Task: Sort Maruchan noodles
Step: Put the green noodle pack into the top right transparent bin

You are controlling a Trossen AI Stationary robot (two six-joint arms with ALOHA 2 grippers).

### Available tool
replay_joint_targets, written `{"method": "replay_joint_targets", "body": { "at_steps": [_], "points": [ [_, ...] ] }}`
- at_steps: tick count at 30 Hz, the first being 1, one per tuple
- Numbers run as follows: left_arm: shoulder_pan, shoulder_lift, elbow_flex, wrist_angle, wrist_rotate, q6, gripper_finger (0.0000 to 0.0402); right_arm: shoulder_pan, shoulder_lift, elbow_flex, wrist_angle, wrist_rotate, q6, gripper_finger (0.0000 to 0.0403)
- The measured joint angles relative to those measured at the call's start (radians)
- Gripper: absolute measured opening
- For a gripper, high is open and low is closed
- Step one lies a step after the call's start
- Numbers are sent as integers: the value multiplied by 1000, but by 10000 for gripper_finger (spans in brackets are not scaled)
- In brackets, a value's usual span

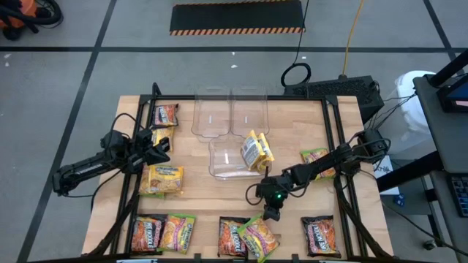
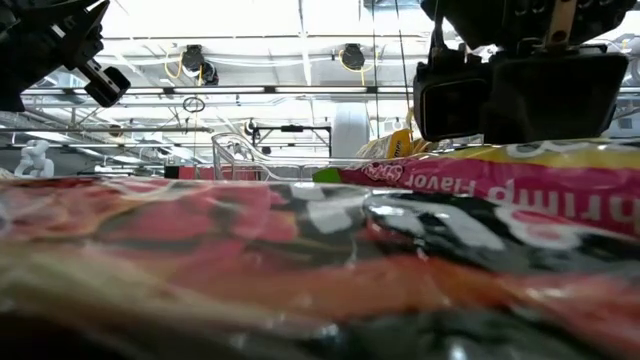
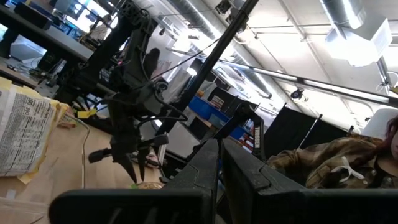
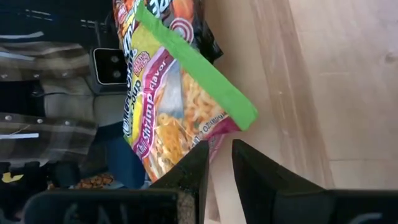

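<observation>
Several Maruchan noodle packets lie flat on the wooden table. A lime-green shrimp packet lies at the near edge, partly over a dark packet. My right gripper hangs just above its corner, pointing slantwise down, fingers a little apart with bare wood between them. I cannot tell whether a finger touches the packet. A yellow packet stands inside the nearest clear bin. My left gripper waits shut at the table's left, raised, holding nothing.
Two more clear bins stand at the far middle. Other packets: orange-red, yellow, orange, lime-green, dark, and a green one under my right arm. A person sits at the near side of the table.
</observation>
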Motion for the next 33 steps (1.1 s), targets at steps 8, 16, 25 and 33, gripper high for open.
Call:
{"method": "replay_joint_targets", "body": {
  "at_steps": [8,16,25,33],
  "points": [
    [0,0,0,0,0,20,26,-2,0,0,58,3,0,67],
    [0,0,0,0,0,24,26,-6,5,-23,57,97,47,67],
    [0,0,0,0,0,24,26,-14,5,-23,58,85,62,67],
    [0,0,0,0,0,24,26,-14,5,-29,58,77,67,67]
  ]
}}
